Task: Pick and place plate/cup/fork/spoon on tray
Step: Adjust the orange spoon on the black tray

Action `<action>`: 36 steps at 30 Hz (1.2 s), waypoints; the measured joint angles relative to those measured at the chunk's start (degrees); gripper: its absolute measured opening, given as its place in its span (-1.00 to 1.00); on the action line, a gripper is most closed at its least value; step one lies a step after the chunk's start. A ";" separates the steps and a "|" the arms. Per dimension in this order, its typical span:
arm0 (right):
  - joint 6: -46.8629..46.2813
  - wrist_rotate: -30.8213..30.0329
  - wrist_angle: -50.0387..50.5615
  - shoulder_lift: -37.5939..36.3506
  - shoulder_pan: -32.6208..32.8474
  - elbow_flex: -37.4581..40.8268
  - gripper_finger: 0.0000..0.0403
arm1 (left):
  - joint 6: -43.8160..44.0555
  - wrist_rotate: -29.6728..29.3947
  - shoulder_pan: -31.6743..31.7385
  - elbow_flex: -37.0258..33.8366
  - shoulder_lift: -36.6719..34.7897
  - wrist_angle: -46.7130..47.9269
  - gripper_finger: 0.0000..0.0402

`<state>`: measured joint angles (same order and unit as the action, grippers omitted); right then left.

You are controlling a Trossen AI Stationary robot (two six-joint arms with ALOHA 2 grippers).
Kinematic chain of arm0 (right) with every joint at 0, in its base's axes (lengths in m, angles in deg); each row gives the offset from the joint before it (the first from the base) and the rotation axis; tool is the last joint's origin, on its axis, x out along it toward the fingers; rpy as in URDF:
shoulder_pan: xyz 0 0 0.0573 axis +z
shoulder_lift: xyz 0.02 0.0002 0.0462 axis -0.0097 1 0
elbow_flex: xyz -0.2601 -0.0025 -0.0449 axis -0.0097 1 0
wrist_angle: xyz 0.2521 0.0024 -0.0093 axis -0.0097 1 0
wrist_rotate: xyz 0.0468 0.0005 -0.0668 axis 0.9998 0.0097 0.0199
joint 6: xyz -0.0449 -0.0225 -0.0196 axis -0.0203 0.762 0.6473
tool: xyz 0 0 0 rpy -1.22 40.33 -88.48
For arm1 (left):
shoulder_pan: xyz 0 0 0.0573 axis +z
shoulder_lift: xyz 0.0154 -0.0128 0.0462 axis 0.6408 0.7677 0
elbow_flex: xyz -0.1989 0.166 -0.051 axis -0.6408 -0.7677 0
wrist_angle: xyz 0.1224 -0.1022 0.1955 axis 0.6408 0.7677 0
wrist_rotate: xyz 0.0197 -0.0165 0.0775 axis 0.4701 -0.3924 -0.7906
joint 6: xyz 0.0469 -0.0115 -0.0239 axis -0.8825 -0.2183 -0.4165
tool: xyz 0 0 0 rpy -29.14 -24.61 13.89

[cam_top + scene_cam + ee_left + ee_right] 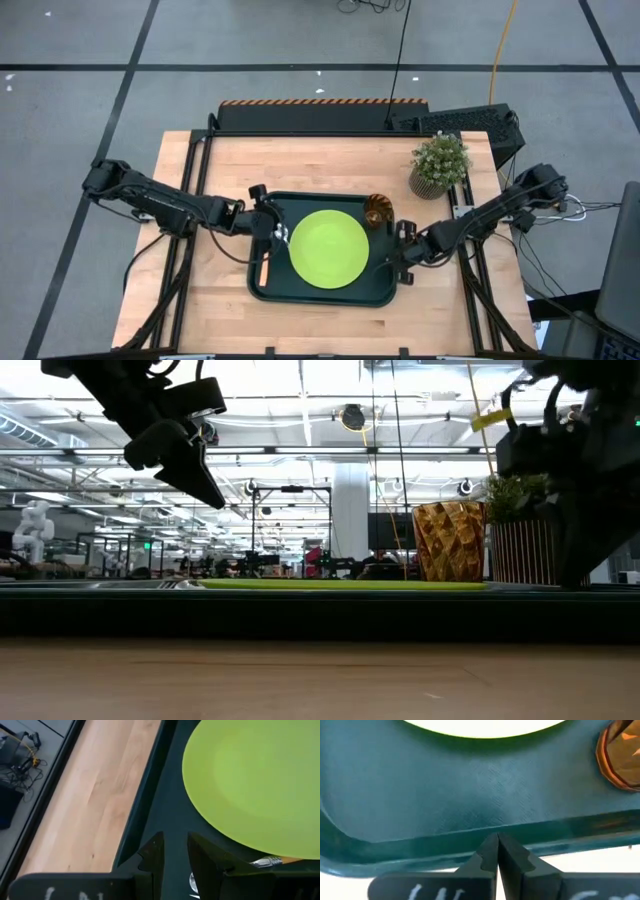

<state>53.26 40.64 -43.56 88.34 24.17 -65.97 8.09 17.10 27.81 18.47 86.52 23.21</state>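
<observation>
Table: pale wood, carrying the tray [262,290].
On tray: plate [328,248] central; cup [379,210] at its far right corner.
Left gripper [175,851]: above tray's left side, fingers slightly apart, empty.
Right gripper [498,846]: fingers closed on tray's right rim.
Risk: rim grip slipping, jolting the dishes.

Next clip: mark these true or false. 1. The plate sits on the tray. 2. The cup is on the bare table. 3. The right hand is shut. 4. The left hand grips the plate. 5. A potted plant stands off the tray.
1. True: the plate lies on the tray.
2. False: the cup stands on the tray.
3. True: the right hand is shut, empty.
4. False: the left hand hovers beside it, holding nothing.
5. True: the potted plant stands on the table.
</observation>
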 joint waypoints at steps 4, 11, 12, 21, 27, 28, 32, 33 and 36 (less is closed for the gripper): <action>-0.93 -0.26 -4.47 -0.20 -0.02 3.29 -1.00 | 0.22 1.11 0.01 0.00 -0.01 0.00 -0.55; -0.43 0.04 -4.28 -0.28 -0.47 4.48 -1.00 | 0.60 1.51 -0.02 0.00 0.00 0.00 -0.55; -0.36 0.04 -4.19 -0.28 -0.76 4.48 -1.00 | 0.64 1.53 -0.02 0.00 0.00 0.00 -0.55; 1.97 -4.36 -3.95 -4.43 -1.00 2.76 -1.00 | 1.90 1.53 -1.14 0.00 -0.02 0.00 -0.55; 6.04 1.55 -7.87 -9.46 2.68 -3.17 -1.00 | 1.96 1.51 -1.09 0.02 0.00 1.45 -0.55; 6.74 5.21 -10.88 -9.29 3.74 -3.33 -1.00 | 1.98 1.51 -1.03 0.02 0.00 1.79 -0.55; 0.23 15.55 -16.90 -6.54 7.94 -3.37 -1.00 | 2.85 1.51 -1.00 0.02 0.00 1.79 -0.55; -2.07 15.74 -17.01 -5.52 9.03 -3.37 -1.00 | 3.02 1.49 -1.00 0.02 0.00 1.79 -0.55; -7.01 15.16 -18.89 -1.67 12.22 -3.35 -1.00 | 3.02 1.49 -1.00 0.02 0.00 1.79 -0.55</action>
<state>46.26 55.80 -62.45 86.67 36.39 -69.31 11.11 18.59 26.81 18.49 86.52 24.99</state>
